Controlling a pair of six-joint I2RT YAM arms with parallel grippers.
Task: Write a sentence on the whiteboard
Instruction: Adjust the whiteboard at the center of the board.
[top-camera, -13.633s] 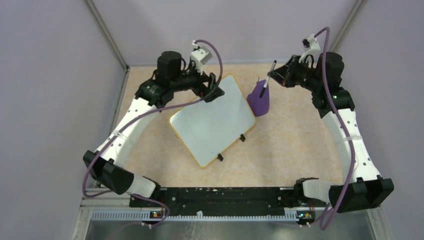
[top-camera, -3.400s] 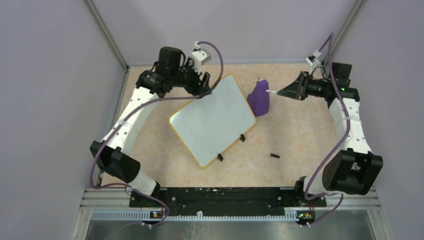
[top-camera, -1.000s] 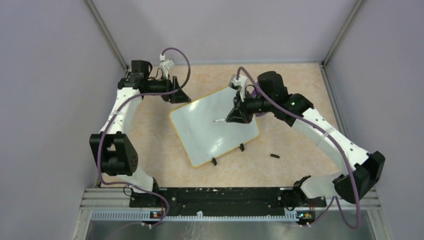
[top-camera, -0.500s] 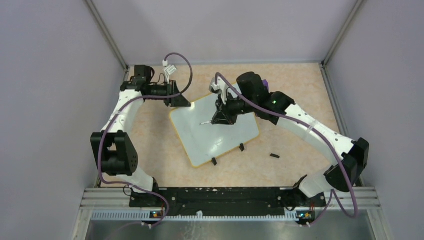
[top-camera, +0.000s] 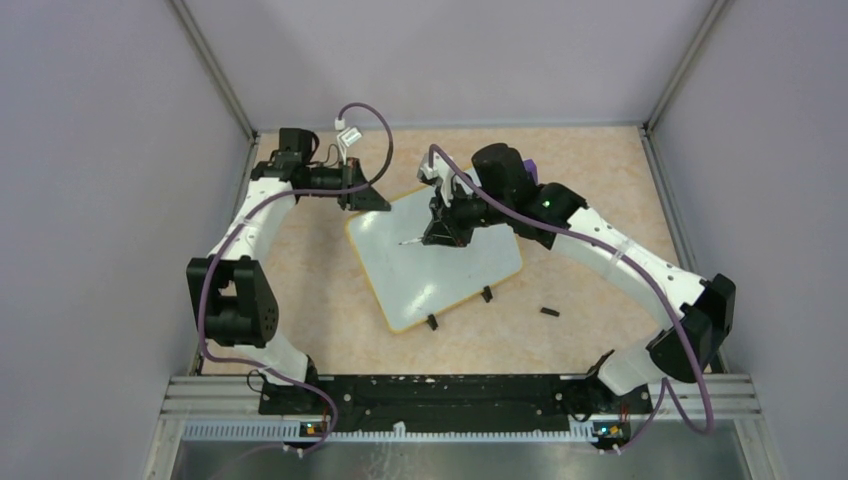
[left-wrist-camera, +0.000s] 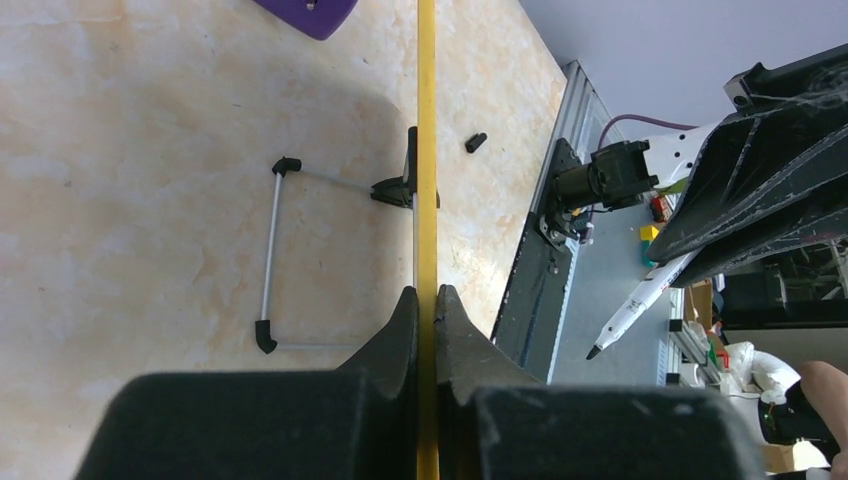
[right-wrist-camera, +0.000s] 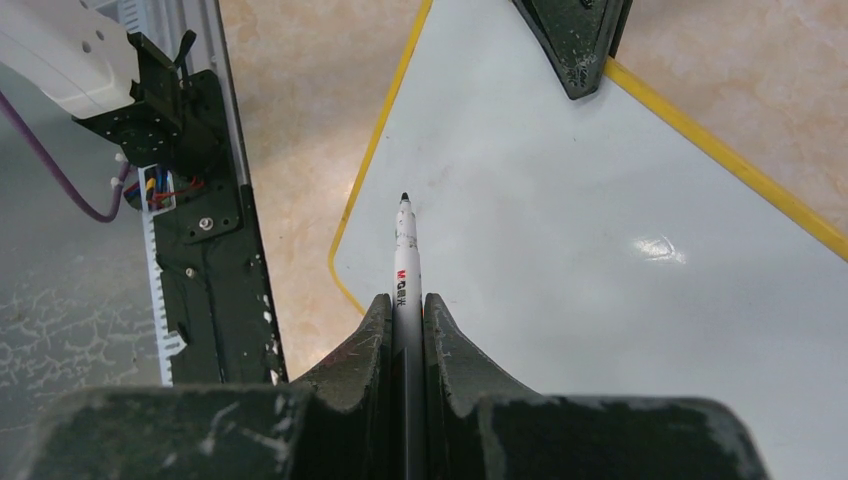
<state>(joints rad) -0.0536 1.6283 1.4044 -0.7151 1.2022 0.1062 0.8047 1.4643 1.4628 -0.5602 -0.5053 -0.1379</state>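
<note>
The whiteboard stood propped up at the middle of the table, turned at an angle, its two black clip feet on the near edge. The left gripper had its fingers pressed together on the board's yellow rim at the far left corner. The right gripper hung over the far part of the board, fingers pinching a marker whose tip pointed left. The left wrist view showed a gap between that tip and the board. A purple block sat behind the right arm, and a small black cap lay near the board's right side.
</note>
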